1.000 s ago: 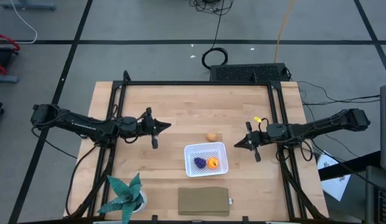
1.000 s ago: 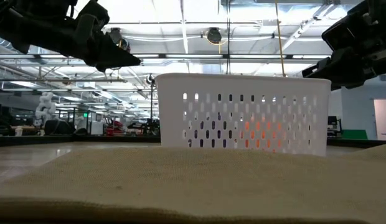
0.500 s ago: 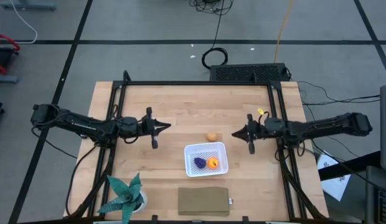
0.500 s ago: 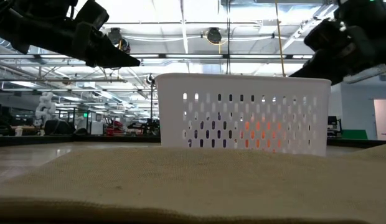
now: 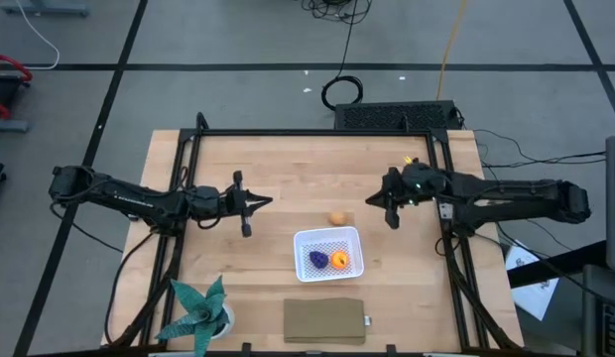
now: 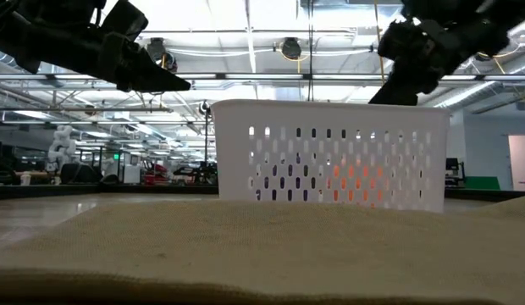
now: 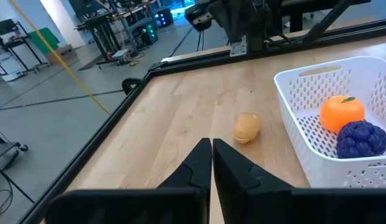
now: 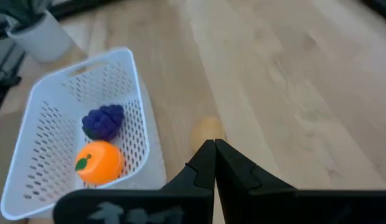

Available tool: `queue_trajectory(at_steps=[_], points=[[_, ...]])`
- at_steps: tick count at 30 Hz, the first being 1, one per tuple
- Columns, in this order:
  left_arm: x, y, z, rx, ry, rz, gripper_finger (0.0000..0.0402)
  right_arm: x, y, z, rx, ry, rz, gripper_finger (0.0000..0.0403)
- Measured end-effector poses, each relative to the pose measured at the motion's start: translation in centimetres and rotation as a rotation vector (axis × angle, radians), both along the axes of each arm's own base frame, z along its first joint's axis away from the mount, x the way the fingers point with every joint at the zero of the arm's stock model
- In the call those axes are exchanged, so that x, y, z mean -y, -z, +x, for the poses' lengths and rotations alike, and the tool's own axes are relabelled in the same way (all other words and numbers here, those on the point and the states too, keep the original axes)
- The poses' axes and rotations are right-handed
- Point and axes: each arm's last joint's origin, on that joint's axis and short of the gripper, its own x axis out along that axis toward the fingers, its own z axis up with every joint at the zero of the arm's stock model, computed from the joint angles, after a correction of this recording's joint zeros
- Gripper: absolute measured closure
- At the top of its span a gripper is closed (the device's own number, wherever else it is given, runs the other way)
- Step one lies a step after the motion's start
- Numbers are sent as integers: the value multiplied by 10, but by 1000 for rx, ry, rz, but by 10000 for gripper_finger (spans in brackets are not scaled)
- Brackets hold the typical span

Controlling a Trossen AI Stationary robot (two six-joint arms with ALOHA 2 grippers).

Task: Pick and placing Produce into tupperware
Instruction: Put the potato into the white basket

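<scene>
The white mesh tupperware point(image 5: 329, 253) sits on the table's near middle and holds the orange piece point(image 5: 339, 260) and the purple piece point(image 5: 317, 259). The tan-yellow piece point(image 5: 337, 218) lies on the wood just beyond the container's far rim. My right gripper point(image 5: 375, 203) hovers shut to the right of the tan piece, above the table; in its wrist view the tan piece point(image 8: 207, 131) shows just past the fingertips point(image 8: 213, 149). My left gripper point(image 5: 263, 201) waits shut over the table's left half, pointing right.
A teal spiky plant in a white pot point(image 5: 201, 313) stands at the near left corner. A flat tan slab point(image 5: 325, 321) lies at the near edge, before the container. Bare wood lies across the table's far half point(image 5: 307, 169). Black frame rails run along both sides.
My right gripper has moved toward the table's left and far edge, closing in on the tan-yellow piece, and risen in the low view. The left arm and the produce have stayed where they were.
</scene>
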Motion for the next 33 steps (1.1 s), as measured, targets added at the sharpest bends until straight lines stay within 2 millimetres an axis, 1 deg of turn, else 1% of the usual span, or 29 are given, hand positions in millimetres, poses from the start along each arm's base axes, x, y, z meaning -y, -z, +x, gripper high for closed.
queue_trajectory(at_steps=[6,10,15,21,24,28,31,33], points=[[0,1,0,-5,0,-3,382,21,-16,20,-158,-39,17,403],[0,1,0,-6,0,-4,382,37,-22,35,-247,-72,57,403],[0,1,0,-6,0,-2,382,55,-21,53,-340,-116,95,403],[0,1,0,-11,0,-4,382,73,-20,71,-410,-185,60,403],[0,1,0,-11,-2,-14,382,77,-18,79,-416,-235,14,402],[0,3,-1,-31,-5,-22,382,77,-14,82,-417,-323,-61,389],[0,4,-1,-40,-5,-21,382,77,-12,82,-422,-355,-86,366],[0,5,-1,-50,-5,-21,382,77,-12,82,-415,-377,-111,343]])
